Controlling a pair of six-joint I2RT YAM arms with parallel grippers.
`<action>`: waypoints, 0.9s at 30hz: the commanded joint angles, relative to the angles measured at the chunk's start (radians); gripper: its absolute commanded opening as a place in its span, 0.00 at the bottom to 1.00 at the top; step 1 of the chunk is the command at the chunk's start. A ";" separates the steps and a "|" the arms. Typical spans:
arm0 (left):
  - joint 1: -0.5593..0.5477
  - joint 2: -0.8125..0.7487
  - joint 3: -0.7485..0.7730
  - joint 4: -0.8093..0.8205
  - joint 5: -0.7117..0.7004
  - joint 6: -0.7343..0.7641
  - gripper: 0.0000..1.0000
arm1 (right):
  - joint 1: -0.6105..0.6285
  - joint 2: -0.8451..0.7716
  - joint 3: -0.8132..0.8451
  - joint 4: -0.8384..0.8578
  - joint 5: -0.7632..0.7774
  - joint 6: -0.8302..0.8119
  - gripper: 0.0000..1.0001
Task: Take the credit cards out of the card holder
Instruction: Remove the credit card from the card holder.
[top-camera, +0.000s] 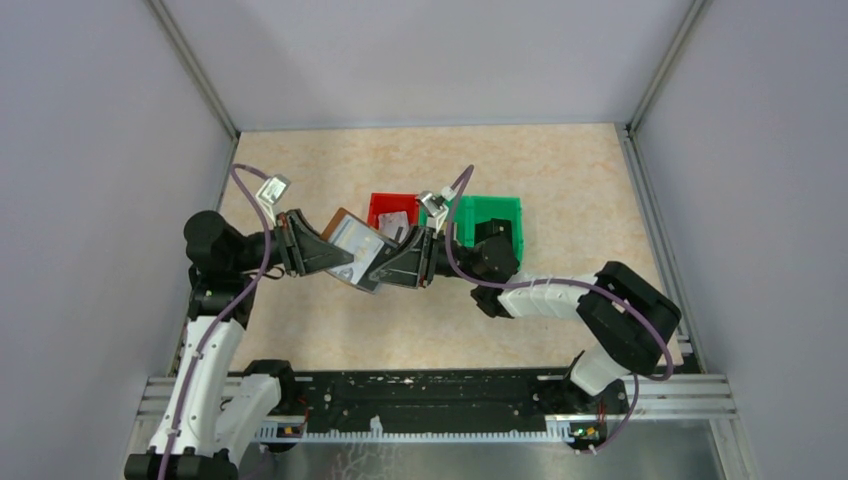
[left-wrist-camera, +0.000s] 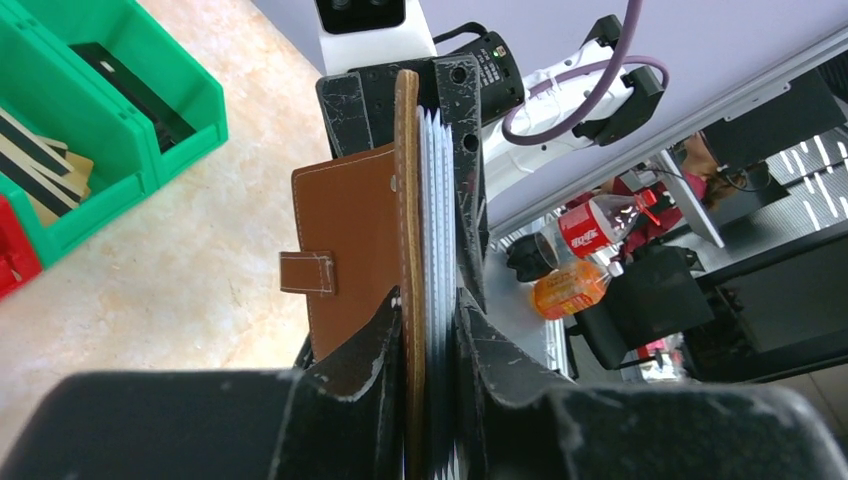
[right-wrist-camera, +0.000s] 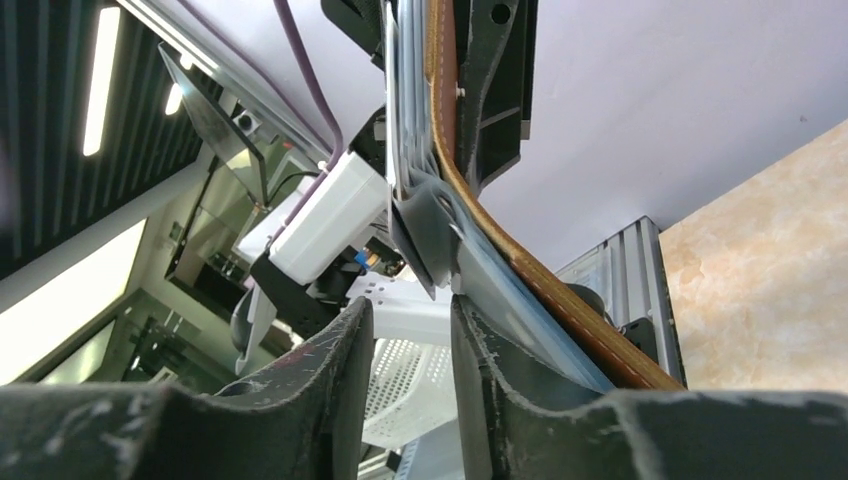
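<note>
Your left gripper (left-wrist-camera: 428, 305) clamps brown leather folding card holder (left-wrist-camera: 350, 230); right gripper (right-wrist-camera: 408, 310) beside it, slightly parted, empty. Pinch card only, not sleeve (left-wrist-camera: 436, 200).

We've got the card holder (left-wrist-camera: 350, 230) between our left gripper (left-wrist-camera: 428, 310) fingers, far end just past our right gripper (right-wrist-camera: 410, 305). A bin (left-wrist-camera: 190, 115) sits right of the left fingers, credit cards (left-wrist-camera: 70, 165) inside.
</note>
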 joint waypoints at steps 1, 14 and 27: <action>-0.007 -0.022 0.055 -0.115 0.009 0.164 0.25 | 0.001 0.012 0.062 0.075 0.001 0.022 0.36; -0.007 -0.037 0.062 -0.125 0.058 0.203 0.27 | 0.001 0.070 0.116 0.067 -0.004 0.052 0.22; -0.008 -0.047 0.025 -0.024 0.042 0.089 0.56 | 0.002 0.073 0.072 0.124 -0.002 0.059 0.00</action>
